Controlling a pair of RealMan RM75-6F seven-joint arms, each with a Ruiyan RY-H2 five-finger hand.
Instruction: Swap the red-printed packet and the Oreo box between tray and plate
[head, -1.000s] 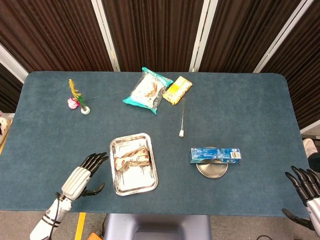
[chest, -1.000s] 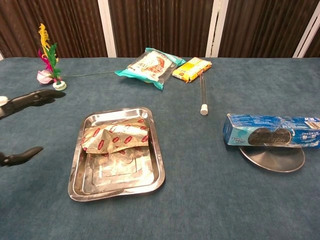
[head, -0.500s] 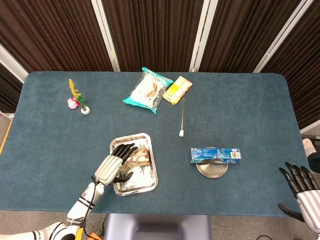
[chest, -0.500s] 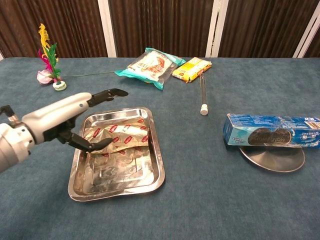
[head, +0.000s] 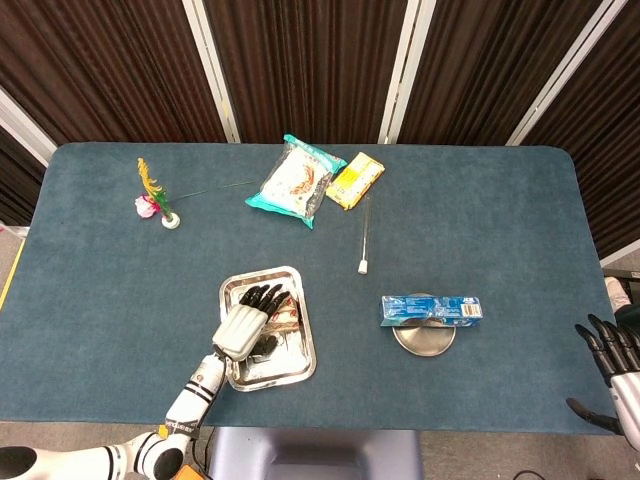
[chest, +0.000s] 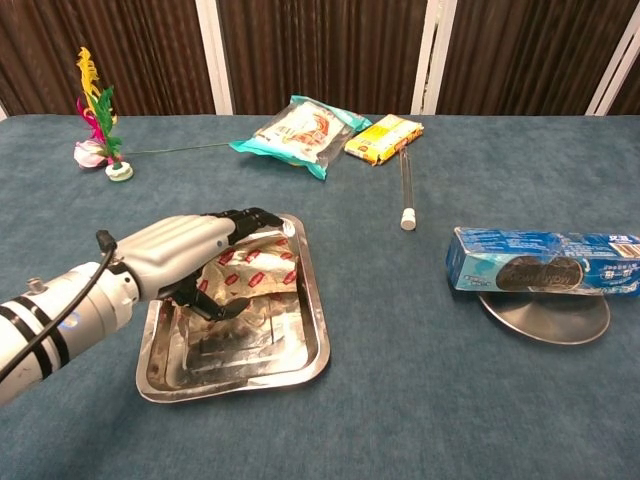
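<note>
The red-printed packet (chest: 256, 274) lies in the steel tray (chest: 296, 362) at front left. My left hand (chest: 186, 250) hovers low over the packet's left part, fingers spread across it and thumb beneath near the tray floor; no grip shows. In the head view the left hand (head: 244, 322) covers most of the packet (head: 288, 315) inside the tray (head: 303, 362). The blue Oreo box (chest: 545, 262) lies across the small round plate (chest: 545, 322) at right. My right hand (head: 612, 372) hangs off the table's front right corner, fingers apart and holding nothing.
At the back centre lie a teal snack bag (head: 295, 180) and a yellow packet (head: 355, 180). A clear tube (head: 366, 235) lies between them and the plate. A feathered shuttlecock (head: 155, 200) stands at the back left.
My left hand swept from the table's front left in over the tray and now sits low over the packet. The right hand drifted slightly toward the back of the table.
</note>
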